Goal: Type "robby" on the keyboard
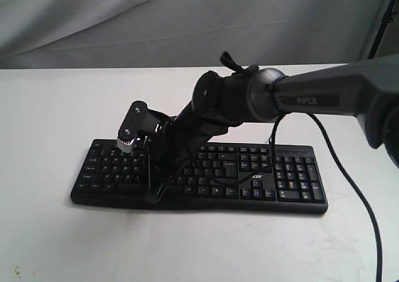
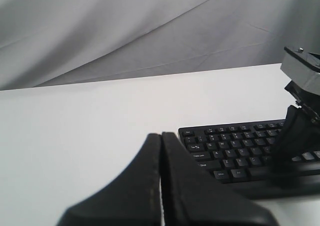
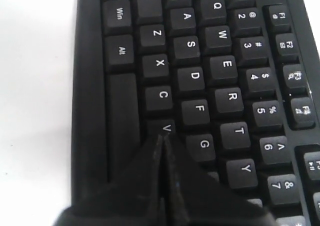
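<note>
The black keyboard (image 1: 293, 176) lies across the white table with its "acer" logo by the arrow keys; it also shows in the left wrist view (image 2: 235, 151) and fills the right wrist view (image 3: 200, 76). My right gripper (image 1: 153, 196) reaches across to the keyboard's left half. It is shut, with its joined tips (image 3: 161, 138) down at the bottom letter row, at the edge of the V key; the key under them is hidden. My left gripper (image 2: 161, 135) is shut and empty, well above bare table beyond the keyboard's left end. It is out of the exterior view.
The right arm (image 1: 299, 98) slants over the keyboard's middle and blocks part of it (image 2: 300, 111). A black cable (image 1: 368, 219) hangs from that arm and runs over the table (image 1: 62, 244) at the right. A grey cloth (image 1: 124, 20) hangs behind.
</note>
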Controlling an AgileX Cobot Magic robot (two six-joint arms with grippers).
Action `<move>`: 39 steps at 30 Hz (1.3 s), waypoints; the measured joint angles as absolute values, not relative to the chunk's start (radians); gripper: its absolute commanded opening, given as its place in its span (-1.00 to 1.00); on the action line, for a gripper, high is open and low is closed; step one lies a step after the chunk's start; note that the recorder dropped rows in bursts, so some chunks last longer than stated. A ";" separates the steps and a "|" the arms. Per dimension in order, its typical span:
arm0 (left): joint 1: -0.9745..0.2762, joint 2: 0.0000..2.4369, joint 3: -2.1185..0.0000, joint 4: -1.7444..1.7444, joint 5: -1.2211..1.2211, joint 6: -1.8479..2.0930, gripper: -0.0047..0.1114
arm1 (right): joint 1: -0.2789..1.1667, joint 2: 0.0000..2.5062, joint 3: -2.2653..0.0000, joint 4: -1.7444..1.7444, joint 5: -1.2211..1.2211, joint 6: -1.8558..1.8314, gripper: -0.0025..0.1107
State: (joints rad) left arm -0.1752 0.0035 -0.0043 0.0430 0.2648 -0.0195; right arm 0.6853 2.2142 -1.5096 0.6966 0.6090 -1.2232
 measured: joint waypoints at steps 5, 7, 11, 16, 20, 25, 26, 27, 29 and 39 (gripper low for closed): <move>-0.175 0.003 -0.004 0.043 0.265 -0.020 -0.92 | 0.685 2.220 -1.510 0.697 0.607 -1.223 -0.96; -0.175 0.003 -0.004 0.043 0.265 -0.020 -0.92 | 0.685 2.220 -1.510 0.697 0.607 -1.223 -0.96; -0.175 0.003 -0.004 0.043 0.265 -0.020 -0.92 | 0.685 2.220 -1.510 0.697 0.607 -1.223 -0.96; -0.175 0.003 -0.004 0.043 0.265 -0.020 -0.92 | 0.685 2.220 -1.510 0.697 0.603 -1.223 -0.96; -0.175 0.003 -0.004 0.043 0.265 -0.020 -0.92 | 0.685 2.207 -1.510 0.687 0.594 -1.223 -0.96; -0.175 0.003 -0.004 0.043 0.265 -0.020 -0.92 | 0.685 2.163 -1.510 0.682 0.565 -1.223 -0.96; -0.175 0.003 -0.004 0.043 0.265 -0.020 -0.92 | 0.685 2.161 -1.510 0.682 0.561 -1.223 -0.96; -0.175 0.003 -0.004 0.043 0.265 -0.020 -0.92 | 0.685 2.161 -1.510 0.682 0.559 -1.223 -0.96; -0.175 0.003 -0.004 0.043 0.265 -0.020 -0.92 | 0.685 2.161 -1.510 0.680 0.555 -1.221 -0.96; -0.175 0.003 -0.004 0.043 0.265 -0.020 -0.92 | 0.625 2.195 -1.615 0.678 0.624 -1.188 -0.96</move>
